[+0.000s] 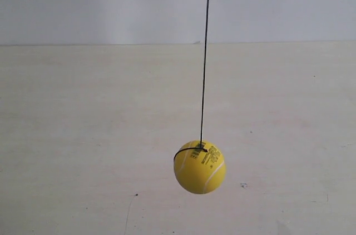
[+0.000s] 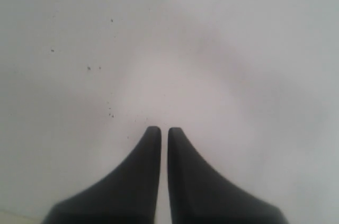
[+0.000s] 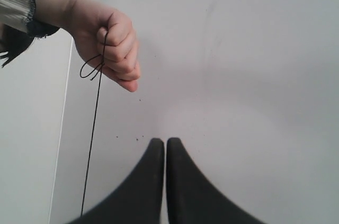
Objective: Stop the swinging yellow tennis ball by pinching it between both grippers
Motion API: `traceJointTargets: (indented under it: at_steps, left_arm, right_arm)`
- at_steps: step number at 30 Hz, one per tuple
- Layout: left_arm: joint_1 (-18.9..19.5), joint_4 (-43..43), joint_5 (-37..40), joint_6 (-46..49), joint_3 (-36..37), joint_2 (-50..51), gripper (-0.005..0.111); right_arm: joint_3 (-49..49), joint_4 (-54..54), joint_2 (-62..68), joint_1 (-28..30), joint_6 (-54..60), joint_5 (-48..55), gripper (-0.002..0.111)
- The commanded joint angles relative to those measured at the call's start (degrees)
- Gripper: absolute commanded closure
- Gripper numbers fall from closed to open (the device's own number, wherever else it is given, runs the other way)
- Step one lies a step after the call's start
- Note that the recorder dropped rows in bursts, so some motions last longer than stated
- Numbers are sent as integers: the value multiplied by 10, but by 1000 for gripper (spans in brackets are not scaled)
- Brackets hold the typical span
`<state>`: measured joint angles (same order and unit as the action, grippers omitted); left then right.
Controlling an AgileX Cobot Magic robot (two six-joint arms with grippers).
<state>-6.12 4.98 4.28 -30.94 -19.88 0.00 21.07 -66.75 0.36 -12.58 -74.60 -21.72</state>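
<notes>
The ball (image 1: 199,167) hangs on its string (image 1: 204,51) over the bench (image 1: 67,135). The left tool (image 2: 159,128) and right tool (image 3: 160,140) are narrow, nearly closed; mistimed, they could bat it away.

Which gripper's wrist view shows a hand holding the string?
The right gripper: a hand grips the black string beyond its jaws; the left gripper's view shows neither.

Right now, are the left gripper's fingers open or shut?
Shut. The left gripper has both black fingers nearly touching, only a thin slit between them, nothing held.
</notes>
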Motion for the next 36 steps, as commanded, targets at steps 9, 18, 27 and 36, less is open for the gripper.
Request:
traceJointTargets:
  at_steps: [9,18,27,36]
  left_arm:
    - [3,-28,1,-3,101,0,102]
    - [3,-28,1,-3,174,0,102]
    - [3,-28,52,-3,199,0,102]
    - [3,-28,53,-3,199,0,102]
  right_arm:
    - [5,1,-4,0,0,1,108]
    - [5,1,-4,0,0,1,108]
    - [5,1,-4,0,0,-1,108]
    - [5,1,-4,0,0,-2,108]
